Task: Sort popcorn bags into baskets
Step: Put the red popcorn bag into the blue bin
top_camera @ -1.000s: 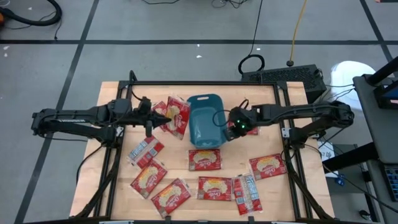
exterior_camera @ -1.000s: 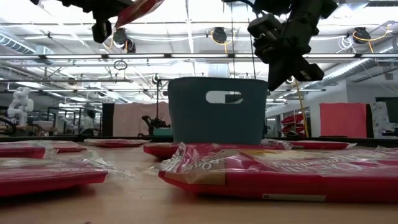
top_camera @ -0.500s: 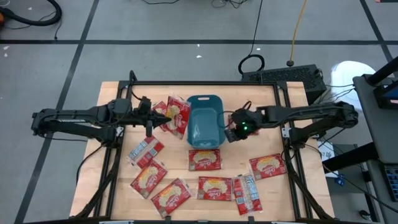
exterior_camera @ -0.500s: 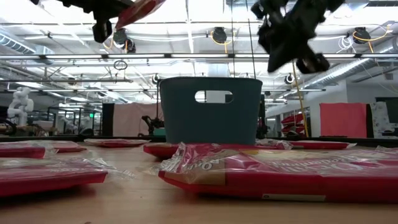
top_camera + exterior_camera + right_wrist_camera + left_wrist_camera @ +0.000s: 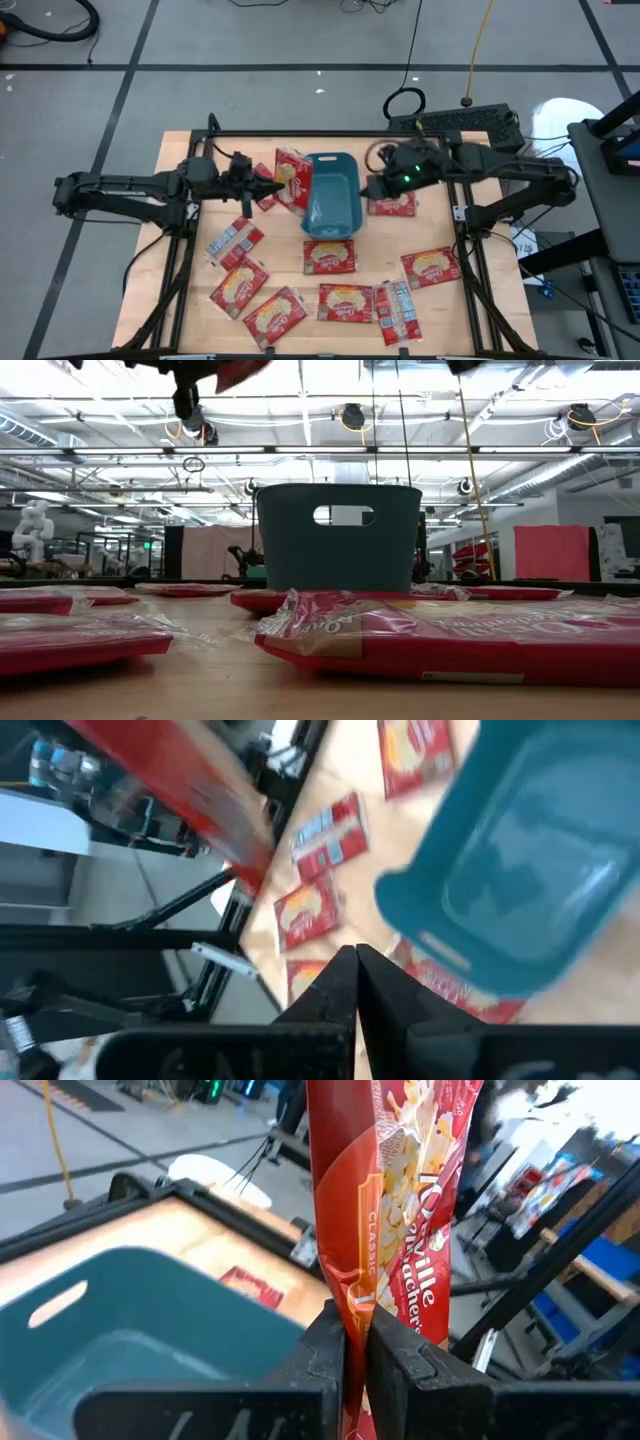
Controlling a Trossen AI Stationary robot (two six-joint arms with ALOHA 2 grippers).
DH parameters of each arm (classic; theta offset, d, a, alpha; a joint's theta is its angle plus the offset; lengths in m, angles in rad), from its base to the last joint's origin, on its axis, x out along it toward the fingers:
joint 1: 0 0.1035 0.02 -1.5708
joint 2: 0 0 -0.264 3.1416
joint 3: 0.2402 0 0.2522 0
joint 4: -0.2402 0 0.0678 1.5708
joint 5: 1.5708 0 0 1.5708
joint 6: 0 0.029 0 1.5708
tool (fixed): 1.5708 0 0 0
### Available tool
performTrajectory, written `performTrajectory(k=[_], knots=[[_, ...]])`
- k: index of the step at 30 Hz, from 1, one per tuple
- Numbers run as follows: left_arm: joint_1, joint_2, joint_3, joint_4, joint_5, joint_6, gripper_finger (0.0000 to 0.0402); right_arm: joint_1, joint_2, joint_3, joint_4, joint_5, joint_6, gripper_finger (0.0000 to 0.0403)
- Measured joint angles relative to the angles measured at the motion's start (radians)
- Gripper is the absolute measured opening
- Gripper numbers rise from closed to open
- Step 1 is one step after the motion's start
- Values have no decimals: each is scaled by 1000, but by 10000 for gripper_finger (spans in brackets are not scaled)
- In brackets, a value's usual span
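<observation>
Left gripper (image 5: 355, 1342) pinches 1 popcorn bag (image 5: 385, 1210) just beside the empty basket (image 5: 331, 195); next, carry it over and release, right gripper (image 5: 352, 970) clenched empty

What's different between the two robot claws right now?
The left gripper pinches a red popcorn bag held above the table, beside the teal basket; the right gripper is shut on nothing. The left sits at the basket's left side, the right at its right. Both are dark, two-fingered claws.
</observation>
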Motion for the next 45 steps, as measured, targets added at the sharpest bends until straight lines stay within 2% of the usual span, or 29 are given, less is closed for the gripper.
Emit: performTrajectory(k=[5,8,12,14,18,21,27,39,41,45], knots=[[-25,83,0,83,3,44,26,-46,140,280,-71,7,-163,5],[-44,121,0,91,3,64,26,-64,185,368,24,-9,-254,28],[-65,158,0,95,3,67,26,-142,195,379,165,-191,-209,87],[-73,172,0,96,2,67,26,-165,204,380,143,-260,-175,125],[-85,186,-1,90,-5,73,26,-177,259,375,74,-304,-169,192],[-85,196,0,91,-5,73,26,-165,294,376,78,-309,-231,220],[-85,195,0,49,-5,69,26,-161,370,376,20,-373,-254,231],[-83,196,0,-13,-6,59,26,-135,376,377,-176,-232,-501,231],[-82,196,0,-14,-9,62,26,-129,376,376,-170,-204,-533,231],[-79,203,0,-19,-33,62,26,-118,376,332,-46,-174,-568,231]])
